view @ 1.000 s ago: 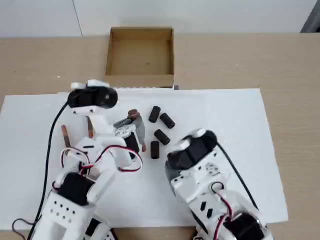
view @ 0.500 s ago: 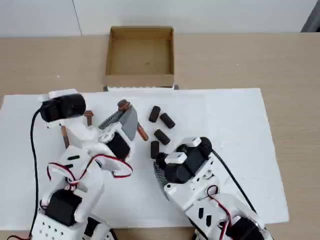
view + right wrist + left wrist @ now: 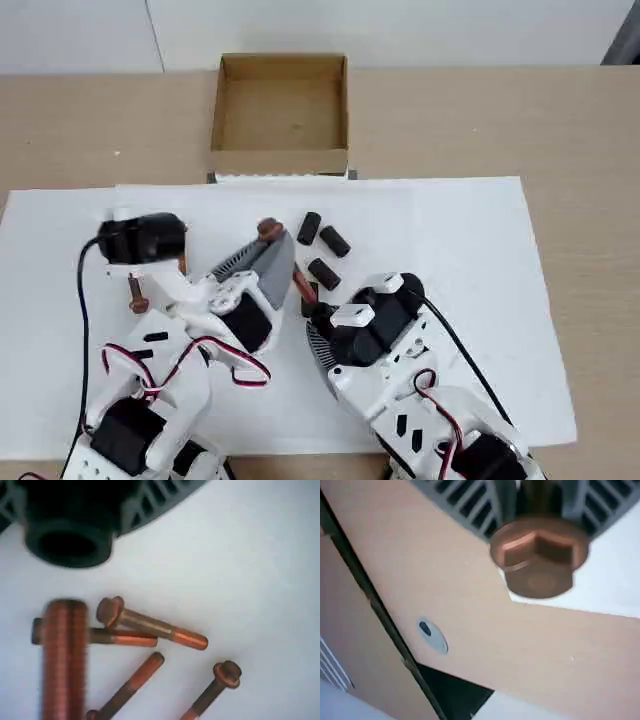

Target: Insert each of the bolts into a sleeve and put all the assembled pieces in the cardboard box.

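My left gripper is shut on a copper bolt, whose hex head sits between the grey jaws in the left wrist view. The bolt's threaded end points toward a black sleeve, a short way off its open mouth. My right gripper is shut on that sleeve, just above the white paper at the centre. Four loose black sleeves lie by both grippers. The cardboard box stands at the far edge, with nothing seen inside.
Several loose copper bolts lie on the white paper to the left, one of them beside the left arm's black motor. The paper's right half is bare, and the tan tabletop surrounds it.
The left arm swung its motor left then back, bringing the held bolt's tip down to the sleeve. The right gripper shifted left with the sleeve and has held there.
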`<state>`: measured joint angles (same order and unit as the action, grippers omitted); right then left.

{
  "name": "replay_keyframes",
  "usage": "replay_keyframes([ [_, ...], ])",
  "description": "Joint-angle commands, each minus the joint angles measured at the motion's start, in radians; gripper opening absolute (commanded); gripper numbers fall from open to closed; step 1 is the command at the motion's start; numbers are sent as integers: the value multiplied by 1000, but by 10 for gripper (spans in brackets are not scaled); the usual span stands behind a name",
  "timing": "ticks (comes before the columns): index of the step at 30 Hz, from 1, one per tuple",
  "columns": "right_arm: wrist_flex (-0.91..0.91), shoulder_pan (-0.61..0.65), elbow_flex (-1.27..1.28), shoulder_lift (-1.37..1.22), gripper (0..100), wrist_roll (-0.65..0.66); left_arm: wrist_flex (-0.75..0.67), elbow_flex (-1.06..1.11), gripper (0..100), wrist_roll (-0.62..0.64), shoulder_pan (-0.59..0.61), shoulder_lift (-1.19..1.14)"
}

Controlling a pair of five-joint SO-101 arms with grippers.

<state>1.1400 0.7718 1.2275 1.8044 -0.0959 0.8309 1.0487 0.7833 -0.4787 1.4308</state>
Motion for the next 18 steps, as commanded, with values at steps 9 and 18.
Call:
replay_keyframes([
  [9,-24,2,-8,5,3,60,-29,39,5,0,-64,49],
  [18,-25,2,-8,5,3,60,-15,53,5,-77,-87,49],
])
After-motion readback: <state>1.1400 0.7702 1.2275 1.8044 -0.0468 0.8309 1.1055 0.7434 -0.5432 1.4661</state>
